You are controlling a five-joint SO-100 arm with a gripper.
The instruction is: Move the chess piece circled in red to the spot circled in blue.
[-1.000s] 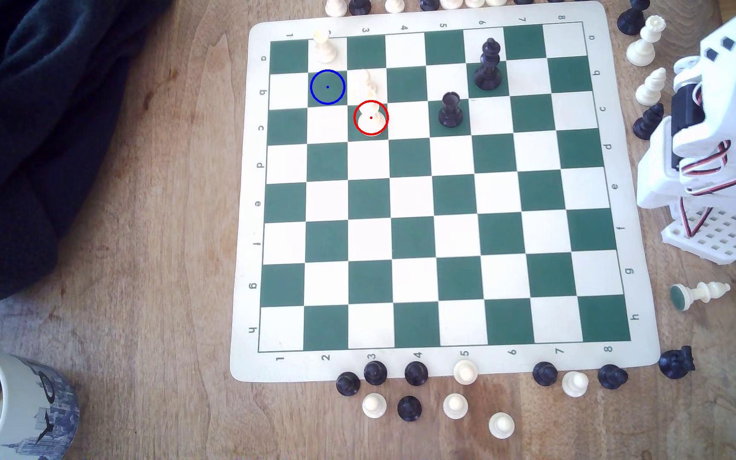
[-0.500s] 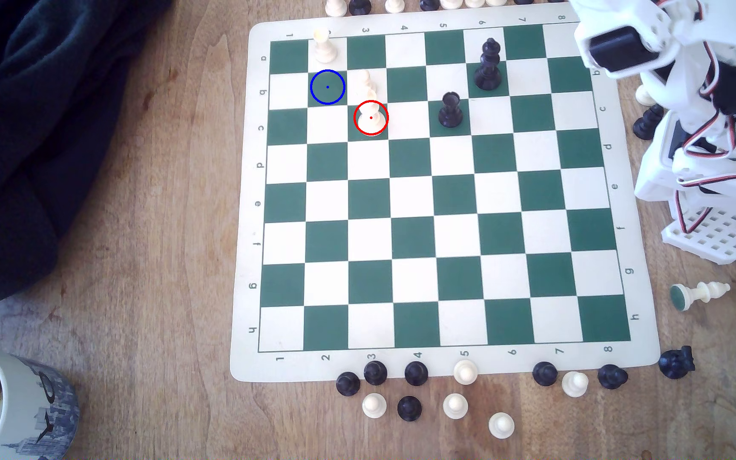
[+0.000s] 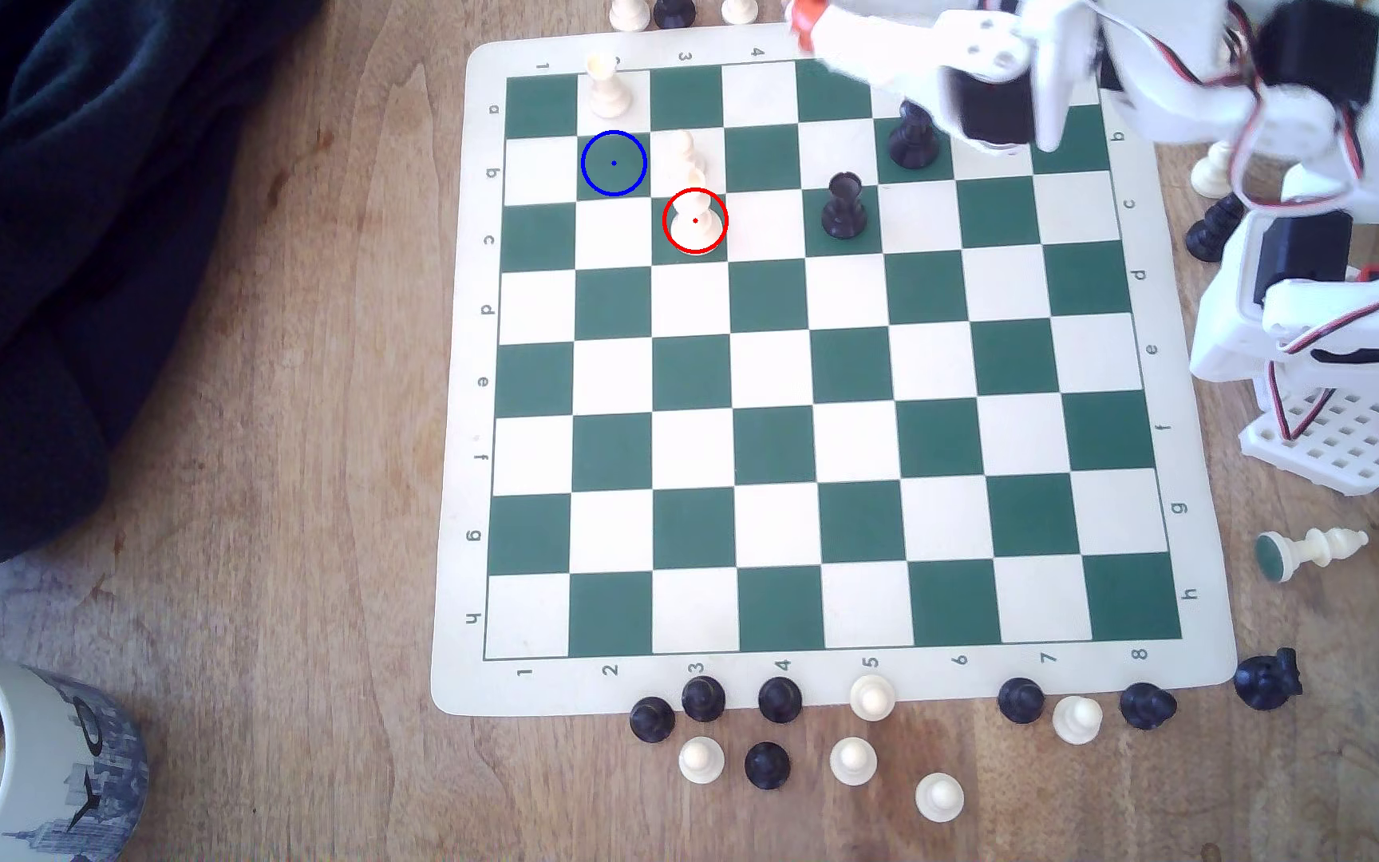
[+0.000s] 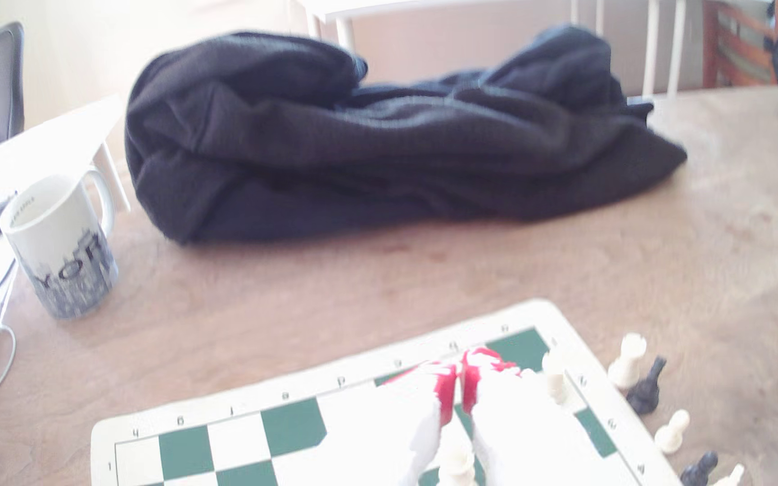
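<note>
Reaching phase, nothing grasped yet. Landmark for everything below: the chess piece (image 3: pixel 695 222), the cream pawn ringed red, standing upright on a green square of the board (image 3: pixel 786 684).

- The gripper (image 4: pixel 461 390): red-tipped fingers (image 4: pixel 447 391) pressed nearly together with only a thin slit between, holding nothing. In the exterior view its red tip sits at the far board edge, well off to that view's right of the pawn, with the arm (image 3: pixel 993 91) stretched over the far-right squares.
- The spot (image 3: pixel 614 163): blue-ringed green square, one square diagonally from the pawn, toward the far edge and the exterior view's left. Bare.

Risks, my read:
- The slim pointed cream piece (image 3: pixel 688 162) stands on the square directly behind the pawn, nearly touching it in the exterior view. Jaws spreading or descending there could clip and topple it.
- The flat-topped cream piece (image 3: pixel 608 87) is next to the spot on its far side. An overshoot on the drop would knock it.
- The arm passes over the tall black piece (image 3: pixel 912 137). Dropping too low while sweeping toward the pawn would hit it, or the shorter black piece (image 3: pixel 844 207) two squares to the exterior view's right of the pawn.
- Fingers must open before descent, or they will land on the pawn's head.

Count on board: three cream, two black. One mug (image 3: pixel 23 746) and one dark garment (image 3: pixel 73 249) lie far off to the exterior view's left.
</note>
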